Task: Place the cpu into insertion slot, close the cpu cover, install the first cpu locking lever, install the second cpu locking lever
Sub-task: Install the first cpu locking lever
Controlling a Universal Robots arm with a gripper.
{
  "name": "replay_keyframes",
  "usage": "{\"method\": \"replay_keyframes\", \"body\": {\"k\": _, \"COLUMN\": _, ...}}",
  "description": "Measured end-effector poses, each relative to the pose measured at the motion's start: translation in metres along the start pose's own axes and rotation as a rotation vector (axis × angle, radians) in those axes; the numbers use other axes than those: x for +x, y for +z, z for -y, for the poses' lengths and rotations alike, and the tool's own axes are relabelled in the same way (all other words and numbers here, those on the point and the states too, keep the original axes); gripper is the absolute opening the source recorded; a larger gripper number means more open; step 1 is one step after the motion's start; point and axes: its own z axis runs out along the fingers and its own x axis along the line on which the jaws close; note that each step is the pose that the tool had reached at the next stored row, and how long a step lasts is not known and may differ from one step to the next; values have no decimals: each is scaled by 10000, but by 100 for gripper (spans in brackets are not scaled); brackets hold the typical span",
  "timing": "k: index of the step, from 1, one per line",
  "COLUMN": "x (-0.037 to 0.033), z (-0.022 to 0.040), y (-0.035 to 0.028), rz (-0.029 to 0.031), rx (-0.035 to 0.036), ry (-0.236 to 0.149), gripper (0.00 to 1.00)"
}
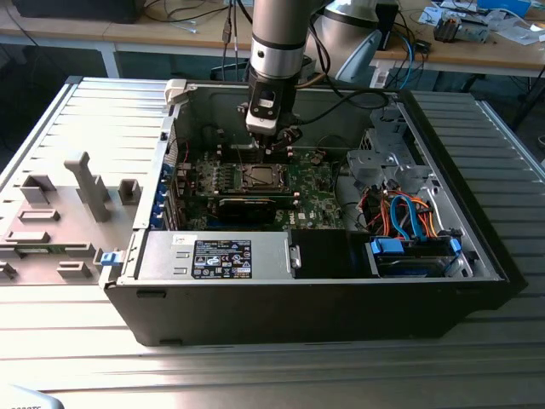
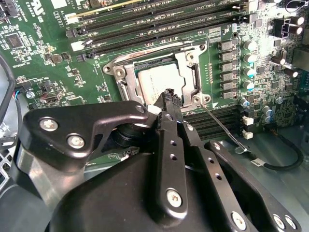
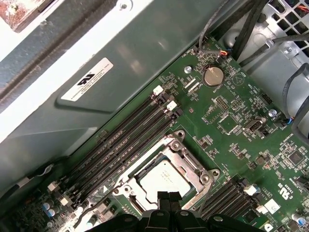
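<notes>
Found the arm down inside the open tower case [image 1: 298,298] on the bench [image 1: 255,375]. In the exterior view, placed the hand [image 1: 271,152] just at 12 o'clock of the insertion slot [image 1: 260,177]. Logged the power supply [image 1: 213,256] at 6 o'clock of the slot, and the blue and orange drive cables [image 1: 407,213] near 4 o'clock.

In both wrist views, saw the cpu [image 2: 154,79] [image 3: 161,179] lying flat in the slot, dull face up, edges squared with the frame around it. Square, so no long axis to give. Noted the cpu cover [image 2: 186,60] [image 3: 188,162] down flat over the slot, window framing the cpu, one side parallel to the memory slots [image 2: 159,24] [image 3: 120,140].

Read the hand [image 2: 169,94] [image 3: 169,195] as pressed together with nothing between its tips, poised at the cover's edge. Cannot tell whether touching.

In the second wrist view, marked one locking lever [image 2: 219,125], a thin wire rod. Noted it slanting away from a cover corner, clear of the cover's side, across the green motherboard [image 2: 48,58].
</notes>
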Motion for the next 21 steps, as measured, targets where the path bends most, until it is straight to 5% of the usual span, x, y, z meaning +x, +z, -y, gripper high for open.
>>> {"method": "replay_keyframes", "body": {"k": 21, "x": 0, "z": 0, "y": 0, "rz": 16, "rx": 15, "ry": -568, "gripper": 11}}
